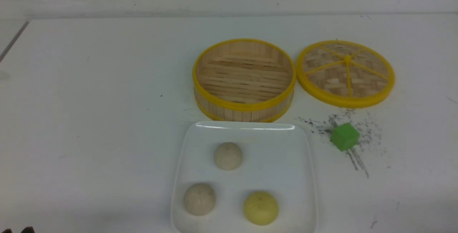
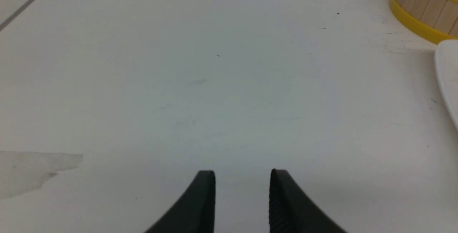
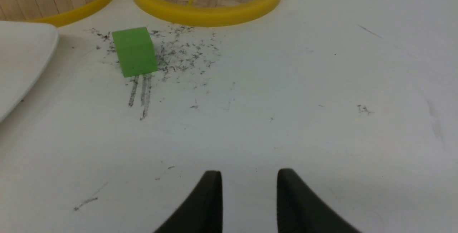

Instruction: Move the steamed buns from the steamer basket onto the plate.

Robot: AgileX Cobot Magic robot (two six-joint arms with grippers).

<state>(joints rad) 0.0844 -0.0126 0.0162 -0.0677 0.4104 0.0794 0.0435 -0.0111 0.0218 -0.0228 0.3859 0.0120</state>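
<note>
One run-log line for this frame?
buns: three on plate | basket: empty | left gripper: open, empty | right gripper: open, empty

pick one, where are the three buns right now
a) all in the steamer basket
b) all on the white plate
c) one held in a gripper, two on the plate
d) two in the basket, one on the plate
b: the steamed buns all sit on the plate, while the steamer basket shows only its bare slatted floor.
</note>
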